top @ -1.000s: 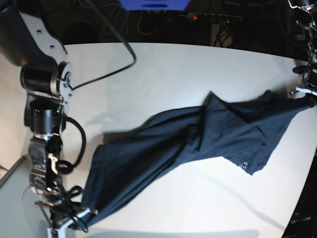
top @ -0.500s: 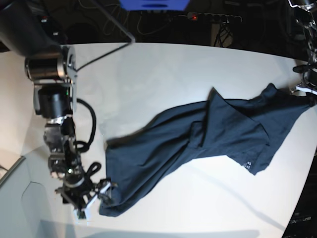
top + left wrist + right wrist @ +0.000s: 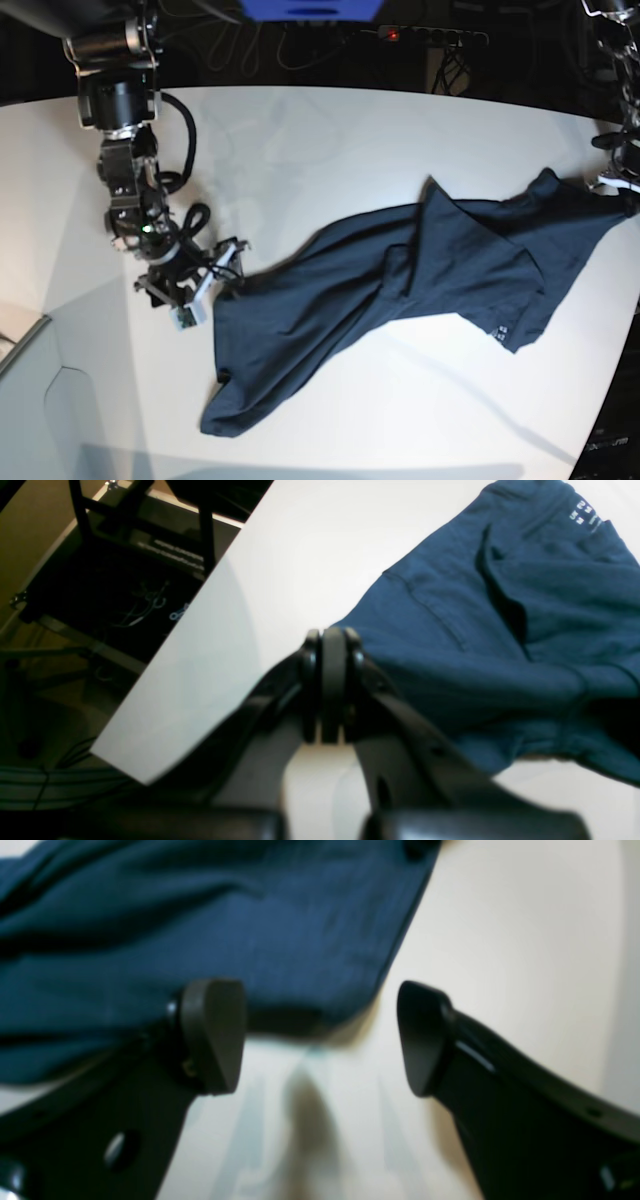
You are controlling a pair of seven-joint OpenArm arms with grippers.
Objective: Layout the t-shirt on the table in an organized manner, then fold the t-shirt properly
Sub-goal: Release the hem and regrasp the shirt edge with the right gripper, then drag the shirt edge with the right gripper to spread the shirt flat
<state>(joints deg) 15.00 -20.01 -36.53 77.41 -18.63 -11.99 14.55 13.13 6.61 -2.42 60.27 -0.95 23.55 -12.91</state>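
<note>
Right end effector [image 3: 320, 1040] newly open, t-shirt [image 3: 400, 280] released

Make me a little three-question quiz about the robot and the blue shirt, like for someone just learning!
1. True or false: the right gripper has its jaws open.
2. Which gripper is shut on the dark navy-blue soft fabric t-shirt? A) left B) right
3. Fill in: the shirt lies on the large white smooth ____.

Key: 1 true. 2 A: the left gripper pinches the fabric edge. 3 table.
</note>
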